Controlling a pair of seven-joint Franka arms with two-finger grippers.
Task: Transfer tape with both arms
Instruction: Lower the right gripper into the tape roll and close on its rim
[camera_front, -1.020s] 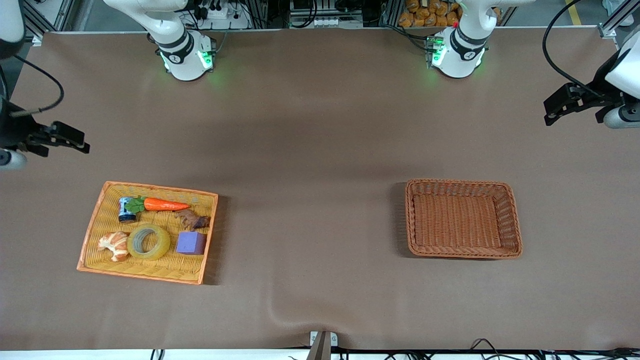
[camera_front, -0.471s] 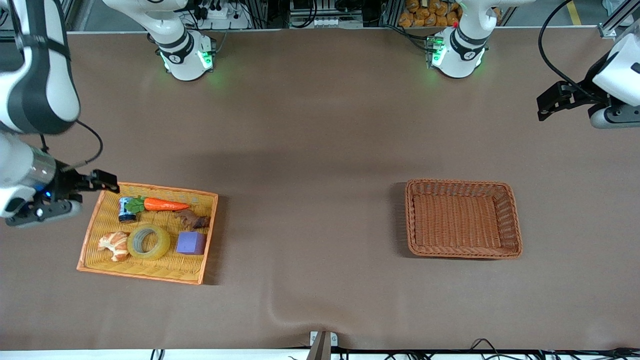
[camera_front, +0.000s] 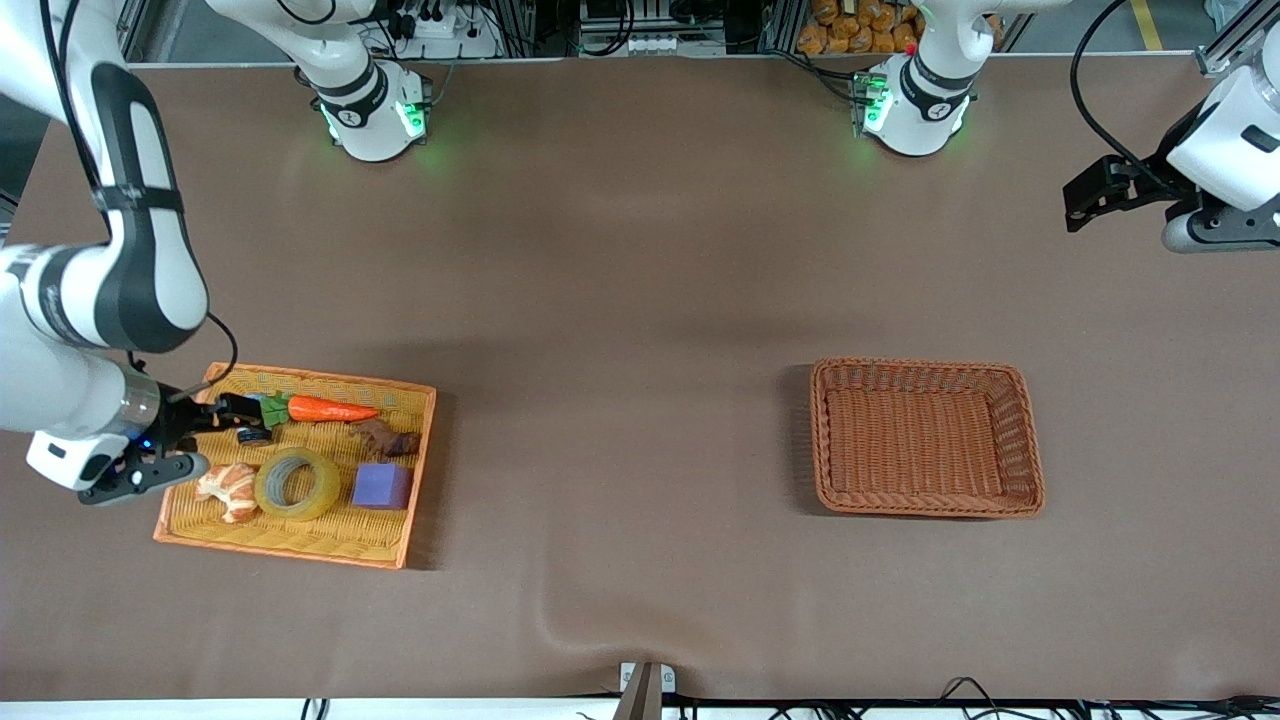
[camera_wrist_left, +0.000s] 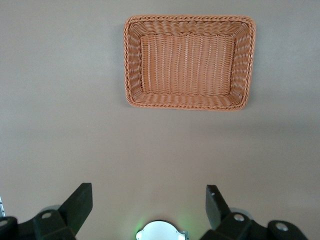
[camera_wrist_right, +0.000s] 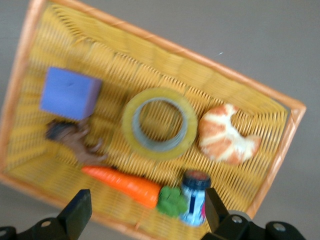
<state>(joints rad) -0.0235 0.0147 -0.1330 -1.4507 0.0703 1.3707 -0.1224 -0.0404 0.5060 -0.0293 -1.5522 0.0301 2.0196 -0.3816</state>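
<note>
Brown cloth-covered table (camera_front: 640, 300), cables and metal framing along its edges

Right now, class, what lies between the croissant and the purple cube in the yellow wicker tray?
The yellowish ring-shaped tape roll lies between the croissant and purple cube; front view.

Small can (camera_front: 250, 432) mostly hidden under right gripper (camera_front: 228, 411) in front view; label unreadable. Both wrist views crop gripper bodies at frame edge.

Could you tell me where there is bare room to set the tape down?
The brown wicker basket holds nothing, and bare table lies between it and the yellow woven tray. That tray is crowded around the yellowish tape roll.
</note>
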